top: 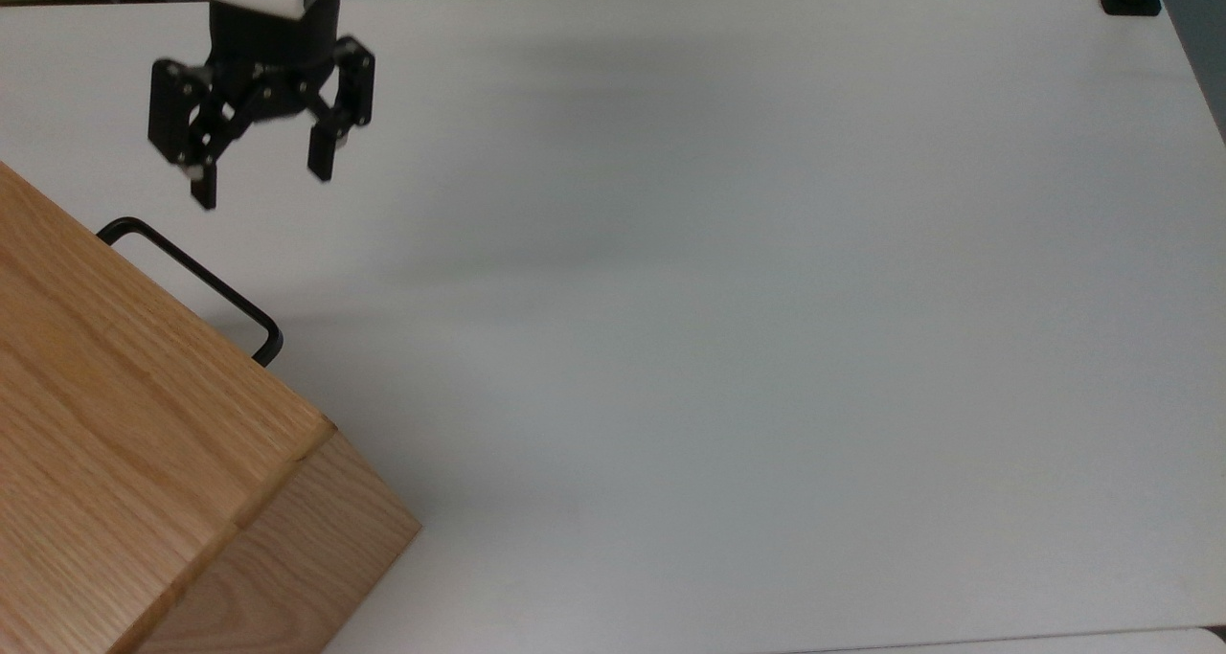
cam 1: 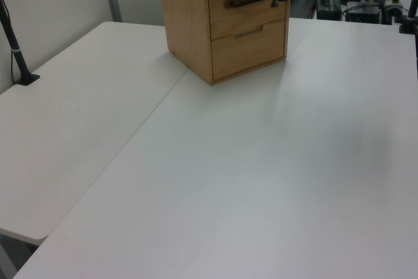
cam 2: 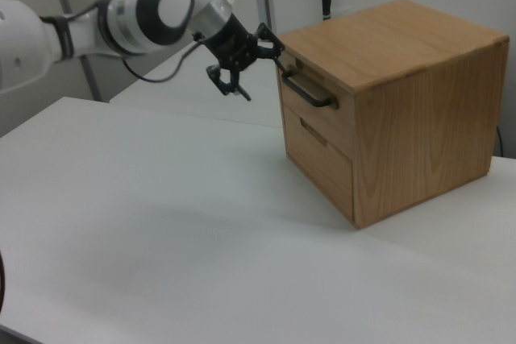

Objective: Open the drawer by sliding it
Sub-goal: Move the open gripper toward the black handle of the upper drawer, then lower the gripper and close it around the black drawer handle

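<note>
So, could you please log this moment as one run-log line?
phase: approach | gripper: open, empty, short of the handle | drawer: shut | contact: none

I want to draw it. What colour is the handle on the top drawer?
Black. The handle on the light wooden drawer shows best in the right view.
</note>
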